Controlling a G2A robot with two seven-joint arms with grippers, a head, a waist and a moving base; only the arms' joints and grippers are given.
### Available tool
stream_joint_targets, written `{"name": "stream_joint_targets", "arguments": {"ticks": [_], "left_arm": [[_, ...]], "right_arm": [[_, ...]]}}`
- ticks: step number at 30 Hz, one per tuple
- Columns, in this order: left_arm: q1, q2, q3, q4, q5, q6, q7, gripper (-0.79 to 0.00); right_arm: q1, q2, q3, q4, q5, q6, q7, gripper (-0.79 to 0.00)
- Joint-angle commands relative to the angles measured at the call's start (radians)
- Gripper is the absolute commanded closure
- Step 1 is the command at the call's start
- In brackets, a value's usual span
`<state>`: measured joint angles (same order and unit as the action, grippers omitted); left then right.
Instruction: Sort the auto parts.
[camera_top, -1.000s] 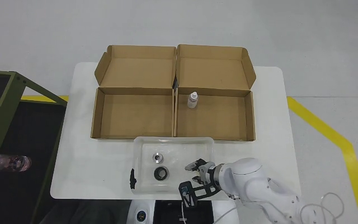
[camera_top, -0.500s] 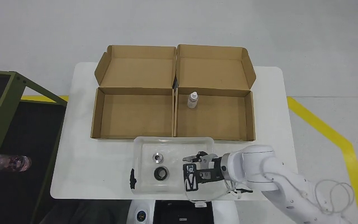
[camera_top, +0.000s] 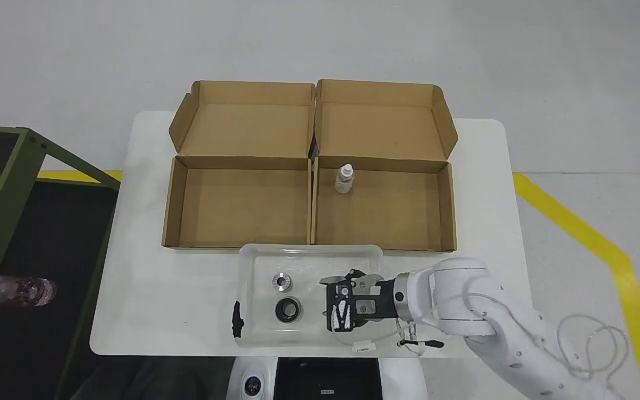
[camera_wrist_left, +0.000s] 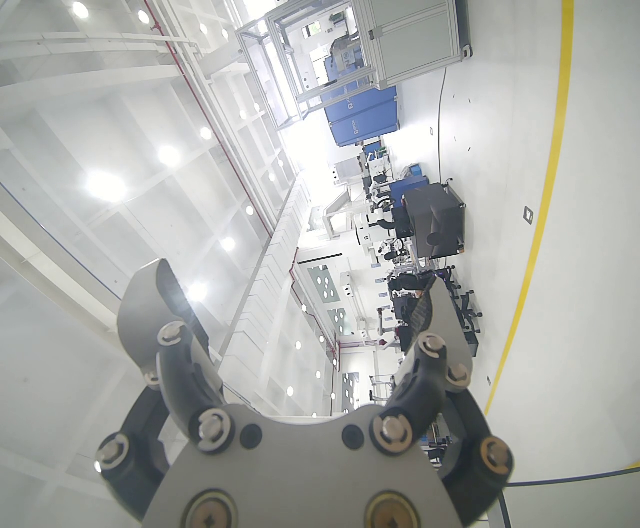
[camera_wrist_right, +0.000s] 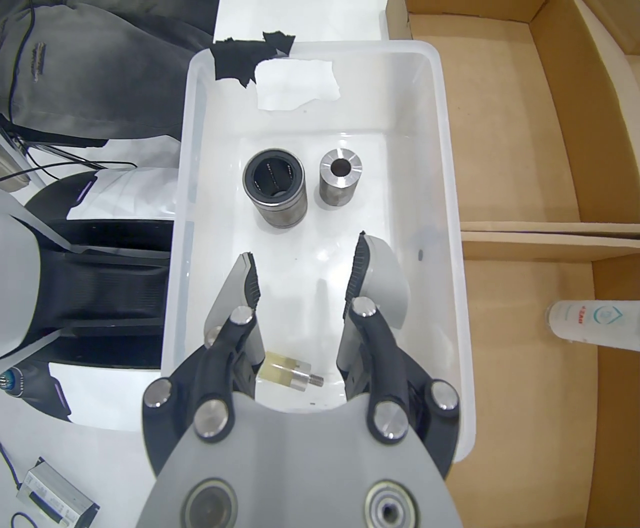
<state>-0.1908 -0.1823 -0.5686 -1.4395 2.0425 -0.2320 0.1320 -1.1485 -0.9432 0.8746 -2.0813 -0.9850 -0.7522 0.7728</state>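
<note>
on the white table (camera_top: 140, 250), the clear bin (camera_top: 310, 247) at lower centre of the top view holds a linear bearing (camera_wrist_right: 274, 190) and steel bushing (camera_wrist_right: 340, 180) side by side; the right gripper (camera_wrist_right: 304, 252), spread and empty, would best straddle one without nudging the other.

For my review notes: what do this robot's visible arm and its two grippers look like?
The right arm has a smooth, rounded white shell, with a thin pale cable looping beside it. The right gripper and left gripper match: a grey metal base plate with round screws, black linkage bars, and curved light-grey fingers lined with black ribbed pads.
</note>
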Motion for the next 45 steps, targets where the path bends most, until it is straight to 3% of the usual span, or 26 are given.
{"name": "stream_joint_targets", "arguments": {"ticks": [1, 11, 20, 22, 24, 31, 45], "left_arm": [[0.000, 0.000, 0.000, 0.000, 0.000, 0.000, 0.000, -0.785], [0.000, 0.000, 0.000, 0.000, 0.000, 0.000, 0.000, -0.785], [0.000, 0.000, 0.000, 0.000, 0.000, 0.000, 0.000, -0.785], [0.000, 0.000, 0.000, 0.000, 0.000, 0.000, 0.000, -0.785], [0.000, 0.000, 0.000, 0.000, 0.000, 0.000, 0.000, -0.785], [0.000, 0.000, 0.000, 0.000, 0.000, 0.000, 0.000, -0.785], [0.000, 0.000, 0.000, 0.000, 0.000, 0.000, 0.000, -0.785]], "right_arm": [[0.011, -0.007, -0.025, 0.012, -0.007, 0.009, -0.018, -0.348], [0.075, -0.049, -0.139, 0.085, -0.044, 0.051, -0.088, -0.351], [0.094, -0.057, -0.151, 0.093, -0.073, 0.065, -0.039, -0.391], [0.085, -0.054, -0.139, 0.085, -0.060, 0.077, -0.024, -0.557], [0.071, -0.051, -0.127, 0.079, -0.035, 0.095, -0.013, -0.785], [0.022, -0.039, -0.063, 0.085, 0.070, 0.138, -0.033, -0.785], [0.011, -0.033, -0.041, 0.073, 0.073, 0.130, -0.044, -0.785]]}}
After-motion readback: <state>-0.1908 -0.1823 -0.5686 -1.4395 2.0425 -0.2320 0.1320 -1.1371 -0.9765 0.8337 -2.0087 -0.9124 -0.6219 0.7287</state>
